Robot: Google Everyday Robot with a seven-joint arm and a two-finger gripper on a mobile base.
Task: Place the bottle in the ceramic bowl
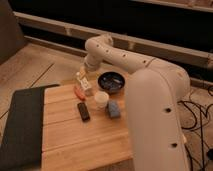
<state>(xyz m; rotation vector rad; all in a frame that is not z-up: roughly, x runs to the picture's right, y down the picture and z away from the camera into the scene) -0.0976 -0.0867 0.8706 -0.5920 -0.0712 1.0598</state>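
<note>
Robot arm [150, 95]: white, thick and smooth. It fills the ground to the right of the bowl, arches over behind it, and drops on the bowl's left side.

Table [85, 145]: light wooden slats, carrying all the small items. The bowl sits near its far edge.

Mat [20, 125]: flat dark grey cloth pad, well to the left of the bowl, covering the table's left strip.

Bowl [111, 81]: round, shallow, dark blue-black glossy ceramic, upright on the table. Pale glints show inside it; what they are cannot be told.

Cup [101, 99]: squat cream-white round, just in front of the bowl, close to its near rim.

Block [114, 109]: small blue-grey, in front of the bowl, just beside the cup on the right.

Bar [83, 111]: flat black, in front of the bowl and to the left, apart from the cup.

Bottle [86, 85]: small pale whitish-translucent, narrower top, roughly upright just left of the bowl, outside its rim. It sits right under the arm's end.

Red-orange item [78, 92]: small, lying left of the bowl, just beside the bottle's base.

Tool [82, 77]: at the arm's lower end, left of the bowl and level with the bottle's top. I cannot tell if it is apart or clamped.
</note>
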